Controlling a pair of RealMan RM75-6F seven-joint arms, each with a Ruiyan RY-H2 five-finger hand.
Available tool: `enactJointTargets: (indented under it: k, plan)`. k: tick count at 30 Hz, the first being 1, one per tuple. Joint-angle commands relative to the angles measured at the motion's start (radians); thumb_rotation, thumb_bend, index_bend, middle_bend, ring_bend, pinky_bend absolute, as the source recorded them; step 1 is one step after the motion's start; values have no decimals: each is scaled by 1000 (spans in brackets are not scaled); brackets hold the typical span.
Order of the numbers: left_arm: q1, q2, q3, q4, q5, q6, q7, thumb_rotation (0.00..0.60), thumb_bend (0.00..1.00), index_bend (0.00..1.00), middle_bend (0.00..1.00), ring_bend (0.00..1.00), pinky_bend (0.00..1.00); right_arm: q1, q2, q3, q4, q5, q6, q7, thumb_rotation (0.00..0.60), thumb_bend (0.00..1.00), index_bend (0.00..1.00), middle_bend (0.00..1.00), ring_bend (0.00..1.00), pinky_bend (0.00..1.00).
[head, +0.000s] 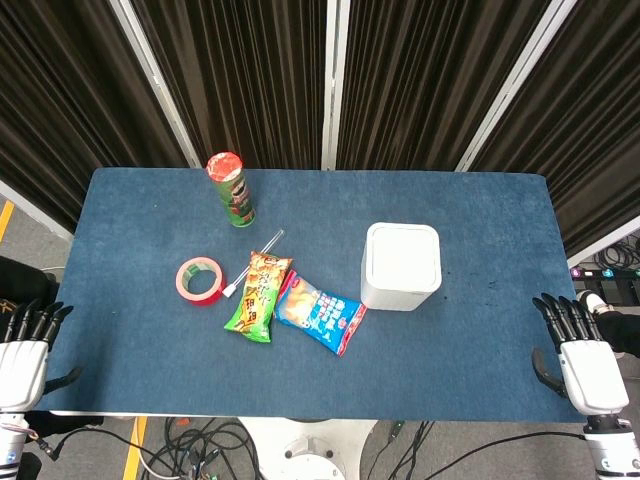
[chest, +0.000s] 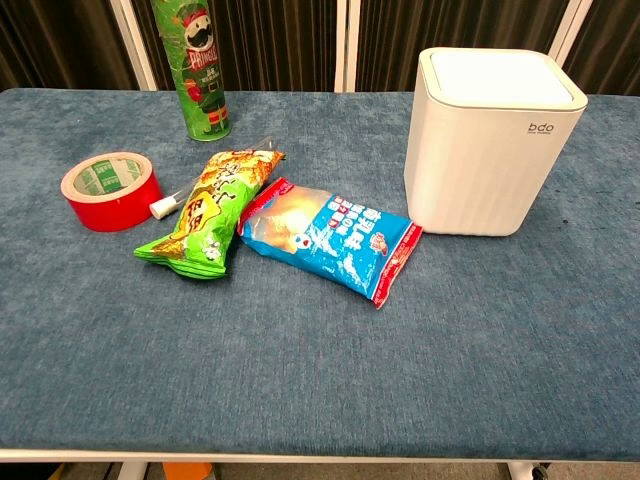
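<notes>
Down at the lower corners of the head view, the left hand (head: 24, 360) and right hand (head: 585, 358) hover off the table's (head: 470, 330) ends, fingers straight and apart, holding nothing. Nearest them, mid-table: the blue snack bag (head: 320, 312) touching the green chip bag (head: 258, 296), a white swab stick (head: 252, 265) alongside. Left of those lies the red tape roll (head: 200, 279); right, the white bin (head: 401, 265), lid closed. Farthest back, upper left, the green Pringles can (head: 231, 188) stands upright.
</notes>
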Motion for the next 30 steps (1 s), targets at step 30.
enactJointTargets:
  k: [30]
  plan:
    - [-10, 12, 3, 2, 6, -16, -67, 600, 0, 165, 132, 12, 3, 454, -5, 159, -103, 95, -534, -112, 600, 280, 122, 114, 0, 0]
